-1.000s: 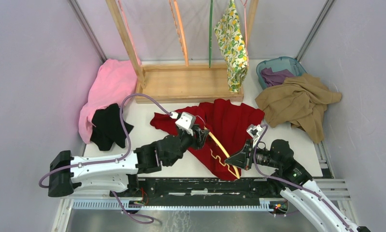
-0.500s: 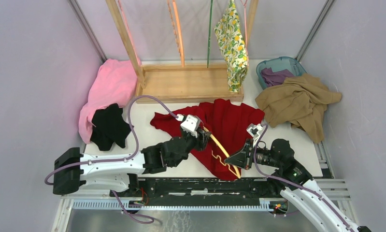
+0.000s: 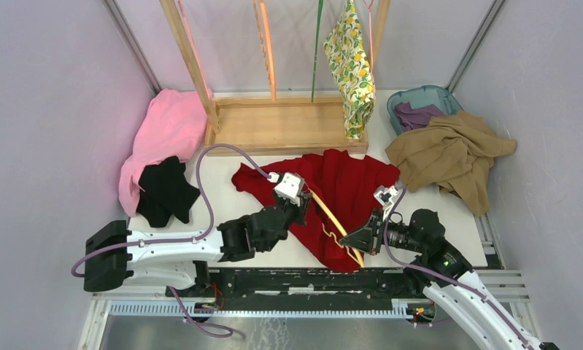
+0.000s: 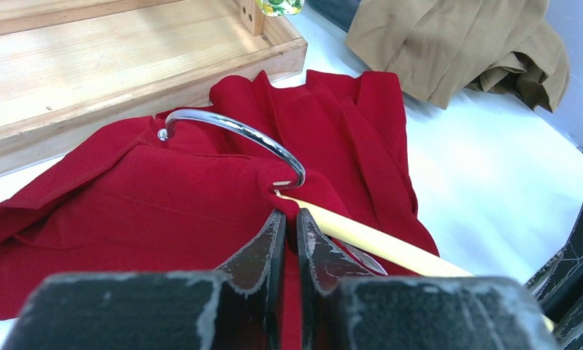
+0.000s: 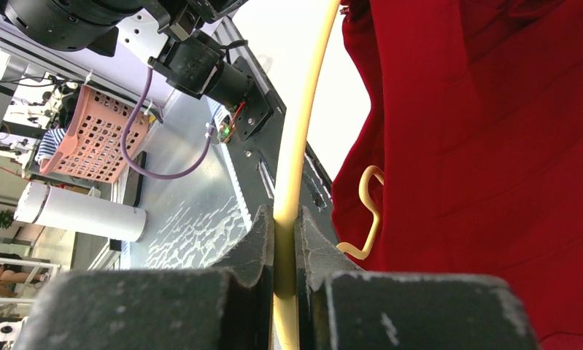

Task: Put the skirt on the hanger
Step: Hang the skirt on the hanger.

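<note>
We see a lemon-patterned cloth hanging at the back right of the wooden rack (image 3: 281, 125), its lower end near the rack's base and well apart from both arms. A thin pink line beside its top edge looks like the hanger (image 3: 370, 33), but its top runs out of frame and we cannot tell how the cloth sits on it. An orange hanger (image 3: 267, 44) and a green hanger (image 3: 317, 44) hang further left on the same rack. Nearer to us, a red garment (image 3: 350, 182) lies spread on the white table (image 3: 219, 189) with a yellow hanger (image 3: 330, 217) lying slantwise across it. The left gripper (image 3: 305, 206) sits at the upper end of that hanger. In its wrist view the fingers (image 4: 263, 244) are drawn nearly together, with only a slit between them, and their tips are just short of where the metal hook (image 4: 252, 135) meets the yellow bar. We cannot tell whether they pinch cloth, hanger or nothing. The right gripper (image 5: 284, 219) is at the lower end, its jaws clamped on the yellow bar, which passes straight between them. A tan garment (image 3: 449, 153) is heaped at the right, beside a teal bin (image 3: 419, 96). A pink cloth (image 3: 164, 131) and a black cloth (image 3: 164, 191) lie at the left.
</note>
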